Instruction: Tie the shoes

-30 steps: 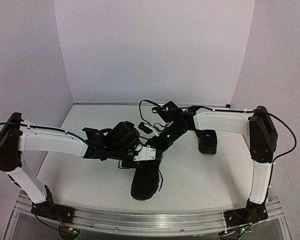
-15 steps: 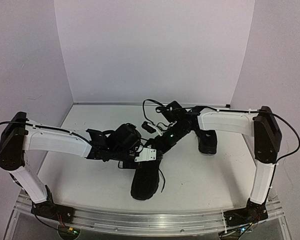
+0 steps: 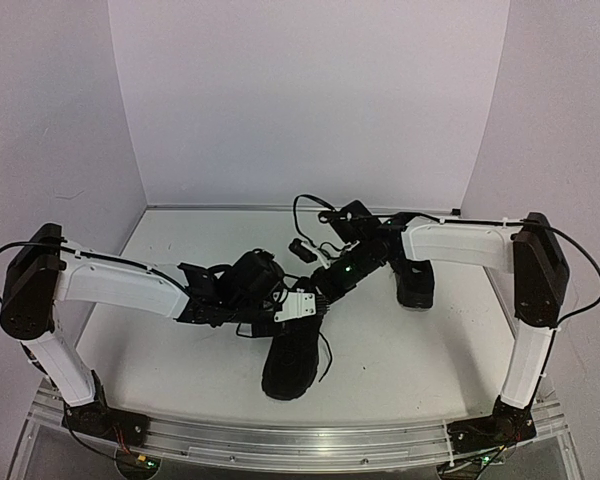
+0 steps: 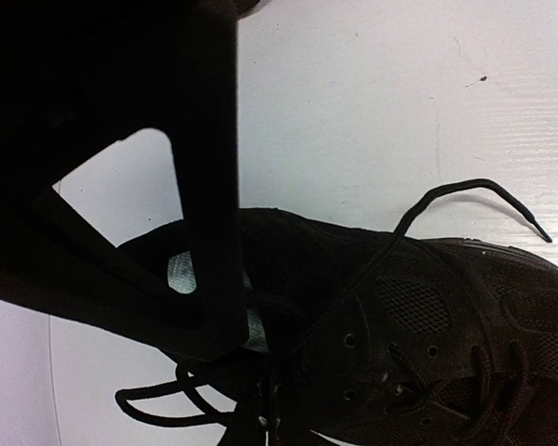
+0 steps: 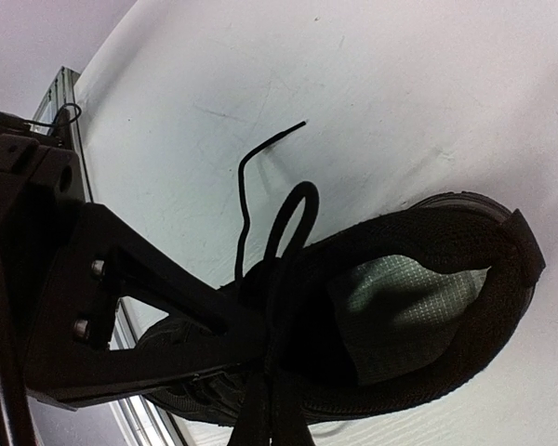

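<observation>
One black shoe (image 3: 291,362) lies at the centre front with its toe toward the near edge. Its pale green insole (image 5: 405,311) shows in the right wrist view. The second black shoe (image 3: 415,281) lies at the back right, untouched. Both grippers meet over the near shoe's opening. My left gripper (image 3: 270,303) reaches in from the left and looks shut on a taut thin black lace (image 4: 381,260); slack lace loops (image 4: 158,409) hang beside it. My right gripper (image 3: 316,293) comes from the right and looks shut on a lace loop (image 5: 293,218) above the tongue. The fingertips are mostly hidden in black.
The white table (image 3: 180,350) has white walls at the back and on both sides. A metal rail (image 3: 300,445) runs along the near edge, with both arm bases on it. Black cables (image 3: 305,205) arc above the right wrist.
Both grippers have shifted slightly to the right over the near shoe. The lace ends beside the shoe have moved a little. Neither shoe has moved.
</observation>
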`<state>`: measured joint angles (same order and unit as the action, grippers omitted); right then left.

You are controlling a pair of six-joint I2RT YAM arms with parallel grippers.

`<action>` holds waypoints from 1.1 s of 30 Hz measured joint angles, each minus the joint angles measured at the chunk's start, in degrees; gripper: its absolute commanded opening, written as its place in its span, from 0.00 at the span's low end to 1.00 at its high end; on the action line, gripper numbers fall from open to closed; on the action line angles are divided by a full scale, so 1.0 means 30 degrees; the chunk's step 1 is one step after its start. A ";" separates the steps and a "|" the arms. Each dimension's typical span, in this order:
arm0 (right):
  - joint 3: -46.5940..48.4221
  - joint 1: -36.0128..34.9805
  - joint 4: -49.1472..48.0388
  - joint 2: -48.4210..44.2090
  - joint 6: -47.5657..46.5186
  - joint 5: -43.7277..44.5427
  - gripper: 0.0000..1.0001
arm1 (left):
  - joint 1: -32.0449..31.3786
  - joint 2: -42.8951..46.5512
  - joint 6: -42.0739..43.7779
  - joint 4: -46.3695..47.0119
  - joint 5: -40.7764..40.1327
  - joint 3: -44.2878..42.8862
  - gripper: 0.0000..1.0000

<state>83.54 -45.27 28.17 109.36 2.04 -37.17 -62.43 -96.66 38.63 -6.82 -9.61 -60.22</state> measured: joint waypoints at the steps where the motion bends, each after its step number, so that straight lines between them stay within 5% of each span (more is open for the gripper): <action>1: -0.0026 0.0005 -0.0037 0.0000 0.0042 0.0000 0.00 | 0.0000 0.0000 0.0000 0.0058 -0.0031 0.0026 0.00; 23: -0.0357 0.0349 -0.0543 0.0000 0.0410 -0.0286 0.01 | -0.0140 -0.0591 -0.0328 0.2808 -0.1035 0.0701 0.00; 33: -0.0836 0.0660 -0.0765 -0.0381 0.0902 -0.1739 0.27 | -0.0105 -0.0663 -0.0426 0.4629 -0.1907 0.1585 0.00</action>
<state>81.04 -43.29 25.88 108.22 4.75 -42.39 -62.75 -98.65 37.35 7.07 -15.33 -55.47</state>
